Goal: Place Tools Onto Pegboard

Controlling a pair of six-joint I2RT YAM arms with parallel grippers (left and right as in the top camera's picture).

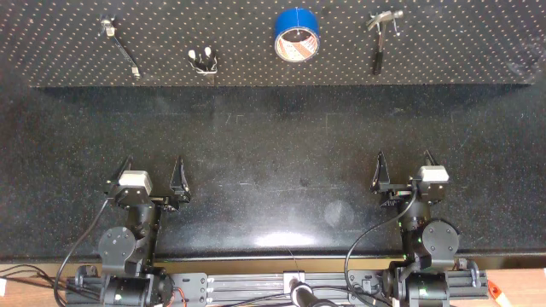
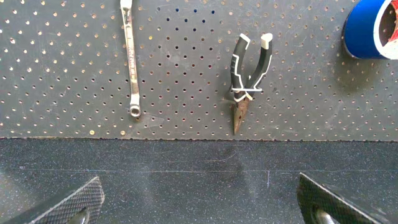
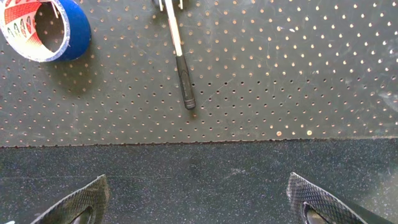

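The pegboard [image 1: 478, 43] at 12 o'clock holds a wrench [image 1: 122, 49] near 10, pliers [image 1: 203, 60], blue tape [image 1: 297, 36] and a hammer [image 1: 381, 38] near 2. The left gripper [image 1: 153, 168] at 7 and the right gripper [image 1: 403, 165] at 5 are wide open, holding nothing.

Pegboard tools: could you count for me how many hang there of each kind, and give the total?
Wrench: 1
Pliers: 1
Roll of blue tape: 1
Hammer: 1
Total: 4
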